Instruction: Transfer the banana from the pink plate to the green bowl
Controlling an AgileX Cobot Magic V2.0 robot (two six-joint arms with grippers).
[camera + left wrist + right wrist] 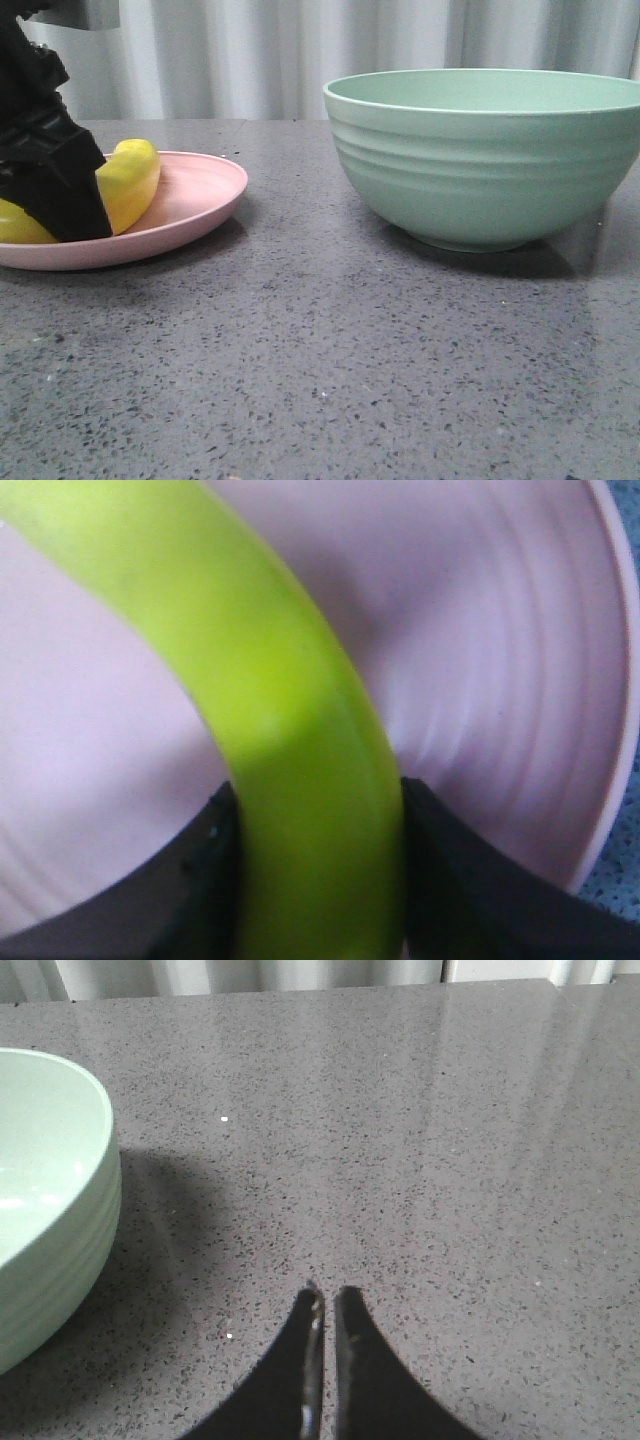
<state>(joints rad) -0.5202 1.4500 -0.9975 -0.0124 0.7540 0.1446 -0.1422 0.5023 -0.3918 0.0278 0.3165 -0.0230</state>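
Observation:
The yellow banana (130, 180) lies on the pink plate (200, 195) at the left of the table. My left gripper (60, 185) is down on the plate, its black fingers pressed against both sides of the banana (300, 780) in the left wrist view, with the pink plate (500, 680) beneath. The green bowl (490, 150) stands at the right, apart from the plate. My right gripper (327, 1295) is shut and empty above bare table, with the green bowl (50, 1210) to one side of it. The right gripper is out of the front view.
The grey speckled table (320, 350) runs from the plate and bowl to the front edge. A pale curtain (280, 50) hangs behind the table.

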